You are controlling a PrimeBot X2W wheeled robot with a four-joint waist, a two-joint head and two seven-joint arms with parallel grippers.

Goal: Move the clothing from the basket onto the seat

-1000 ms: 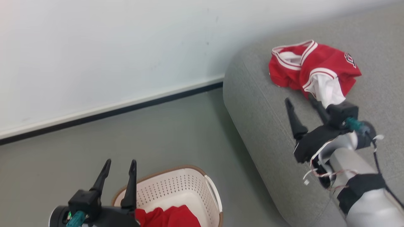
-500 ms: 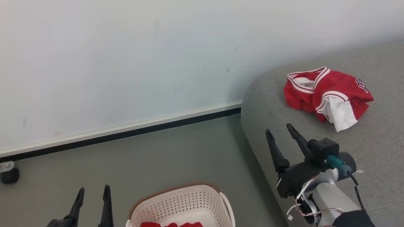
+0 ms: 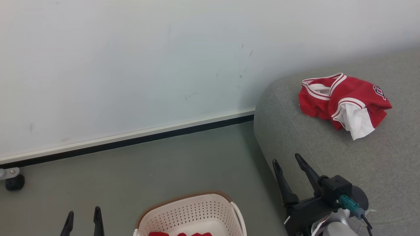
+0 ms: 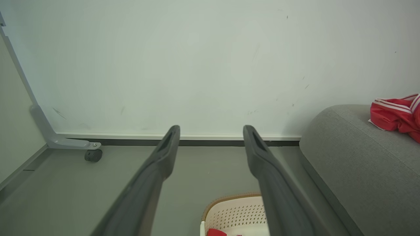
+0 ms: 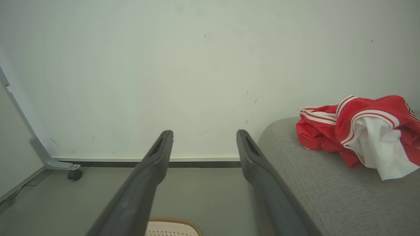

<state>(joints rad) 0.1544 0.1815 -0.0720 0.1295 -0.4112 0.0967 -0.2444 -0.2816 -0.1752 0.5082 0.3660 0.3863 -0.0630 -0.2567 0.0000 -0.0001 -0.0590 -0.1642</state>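
A red jersey (image 3: 344,100) with white striped trim and white lining lies crumpled on the grey seat (image 3: 315,144); the right wrist view has it (image 5: 357,131) at the right. At the bottom edge stands the cream basket (image 3: 192,213) with a strip of plain red clothing (image 3: 180,234) inside. My right gripper (image 3: 288,160) is open and empty over the seat's front edge, well short of the jersey. My left gripper (image 3: 83,212) is open and empty, left of the basket. The left wrist view looks over the basket (image 4: 236,213) toward the wall.
A pale wall with a dark baseboard (image 3: 131,141) runs behind the grey floor. A grey frame leg on a black caster (image 3: 13,182) stands at the far left by the wall. Open floor lies between basket and wall.
The head camera has tilted up, so everything sits lower in view. My right gripper has drawn back from the jersey toward the seat's front edge, open and empty. Both grippers stayed open.
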